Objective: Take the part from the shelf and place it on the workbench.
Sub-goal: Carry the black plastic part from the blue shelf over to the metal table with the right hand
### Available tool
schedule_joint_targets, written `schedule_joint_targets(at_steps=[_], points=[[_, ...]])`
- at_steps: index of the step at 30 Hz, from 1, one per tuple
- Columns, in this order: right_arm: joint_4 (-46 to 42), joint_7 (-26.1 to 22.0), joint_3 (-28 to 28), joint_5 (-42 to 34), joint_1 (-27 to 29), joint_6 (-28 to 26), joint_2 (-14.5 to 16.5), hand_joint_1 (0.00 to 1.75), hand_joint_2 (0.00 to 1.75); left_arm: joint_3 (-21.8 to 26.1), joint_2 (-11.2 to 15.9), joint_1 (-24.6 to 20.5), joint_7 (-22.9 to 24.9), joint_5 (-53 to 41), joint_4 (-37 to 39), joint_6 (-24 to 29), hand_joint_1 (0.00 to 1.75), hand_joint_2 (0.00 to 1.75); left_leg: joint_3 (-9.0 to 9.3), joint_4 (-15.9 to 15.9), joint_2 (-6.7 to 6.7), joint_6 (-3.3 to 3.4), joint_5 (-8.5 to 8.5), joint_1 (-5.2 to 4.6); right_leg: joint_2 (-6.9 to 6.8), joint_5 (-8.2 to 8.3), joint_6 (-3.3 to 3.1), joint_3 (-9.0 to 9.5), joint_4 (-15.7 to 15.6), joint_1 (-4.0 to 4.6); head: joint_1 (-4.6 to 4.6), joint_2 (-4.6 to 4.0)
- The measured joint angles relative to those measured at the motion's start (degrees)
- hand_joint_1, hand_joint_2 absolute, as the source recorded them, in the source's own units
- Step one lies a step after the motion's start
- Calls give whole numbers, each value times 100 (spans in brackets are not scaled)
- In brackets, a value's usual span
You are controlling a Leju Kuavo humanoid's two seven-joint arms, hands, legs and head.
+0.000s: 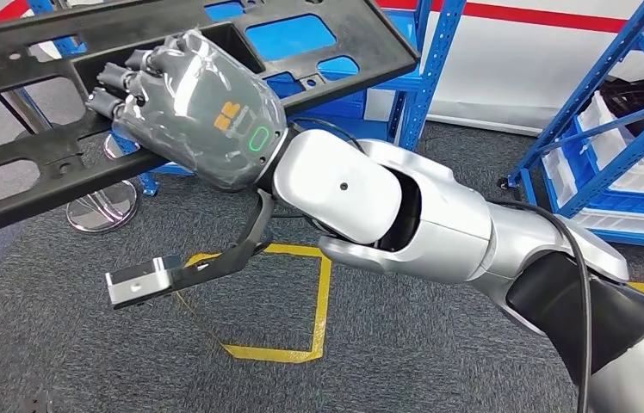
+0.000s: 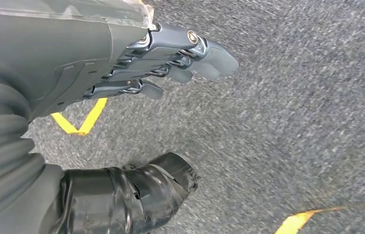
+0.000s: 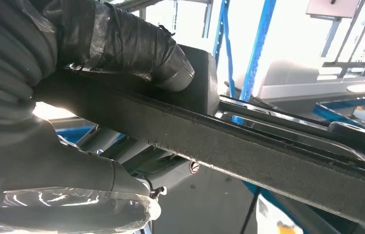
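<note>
The part (image 1: pixel 34 163) is a long, flat black frame with holes in it. It is up in the air, held by the right robot hand (image 1: pixel 189 107), whose fingers curl over one of its bars near the middle, with the thumb pressed on the other side. Its long way runs across in front of the robot, from low on the left to high on the right. The left robot hand (image 2: pixel 171 63) hangs low over the grey carpet (image 1: pixel 405 361), fingers straight and close together, holding nothing. Blue shelves (image 1: pixel 594 112) stand just behind and to the right, and the long part could bump them when it swings. I see no worktop here.
</note>
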Motion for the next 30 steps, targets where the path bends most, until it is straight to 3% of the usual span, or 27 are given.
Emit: schedule_joint_targets(at_steps=[2,4,7,9,11,12,13,14,16,18,21,23,24,27,28,29,30], points=[[-2,2,0,0,-9,-1,0,175,175,-1,-13,1,-13,7,0,-8,0,175,-107,14,1,-16,76,-17,4,16,-128,617,-840,58,8,0],[-4,2,-3,0,-15,-2,2,175,175,-2,-25,3,-14,31,1,-34,0,175,-145,-18,8,-67,164,3,3,-120,-173,991,-1447,99,13,0],[2,1,-4,8,-15,-1,1,175,175,-2,-29,16,13,54,1,-71,0,175,-196,-41,-5,-163,214,29,-11,1,-187,1032,-1675,78,44,0],[4,6,-2,21,-19,-1,5,175,175,-2,-32,24,9,51,0,-80,0,175,-361,304,-24,-222,-66,30,-28,79,-221,1020,-1779,30,46,0],[9,15,0,32,-16,0,8,175,175,-2,-29,27,3,47,0,-81,0,175,-627,1050,-29,-281,-459,54,-34,128,-232,949,-1759,14,44,0],[12,18,2,35,-6,0,9,175,175,-2,-27,32,2,47,0,-81,0,175,-729,1368,-29,-309,-563,71,-34,139,-227,913,-1732,5,43,0],[17,18,5,35,5,0,8,175,175,-2,-27,37,2,47,0,-81,0,175,-752,1512,-28,-334,-563,86,-34,141,-220,878,-1697,-7,43,0],[20,18,7,35,12,0,8,175,175,-2,-27,41,2,47,0,-81,0,175,-669,1431,-26,-356,-461,102,-33,136,-208,845,-1655,-22,44,0],[24,19,9,42,11,-1,10,175,175,-2,-27,40,2,46,0,-80,0,175,-277,782,21,-397,-174,123,-44,102,-161,790,-1561,-50,43,0],[25,21,9,72,0,7,15,175,175,-2,-21,24,3,46,1,-77,0,175,31,245,108,-360,-71,82,-65,71,-98,738,-1480,-40,23,0],[28,22,12,119,-2,42,17,175,175,-2,-11,1,15,46,1,-67,0,175,67,102,70,-217,-116,57,-129,69,-33,696,-1433,-6,6,0],[31,31,14,130,-2,56,15,175,175,-2,-12,3,28,43,1,-61,0,175,67,52,-8,-139,-88,80,-130,-62,17,624,-1290,-11,18,0],[32,39,14,134,-3,60,14,175,175,-2,-13,5,36,42,0,-57,0,175,67,28,-44,-100,-66,92,-102,-212,37,525,-1068,-15,27,0],[43,64,20,138,34,68,12,175,175,-2,-13,7,64,41,1,-48,0,175,19,24,-160,-29,-22,84,-27,-679,52,27,-10,-38,50,0],[50,68,26,139,54,74,10,175,175,-2,-14,12,73,40,2,-48,0,175,3,30,-209,-21,-15,80,-19,-689,47,-67,172,-42,52,0],[59,71,31,143,68,81,7,175,175,-2,-15,19,81,40,2,-46,0,175,-7,40,-263,-16,-11,77,-11,-588,33,-60,141,-44,51,0],[66,72,34,150,73,87,5,175,175,-2,-17,26,89,39,2,-45,0,175,-10,51,-320,-16,-9,73,18,-396,9,53,-106,-42,52,0]])
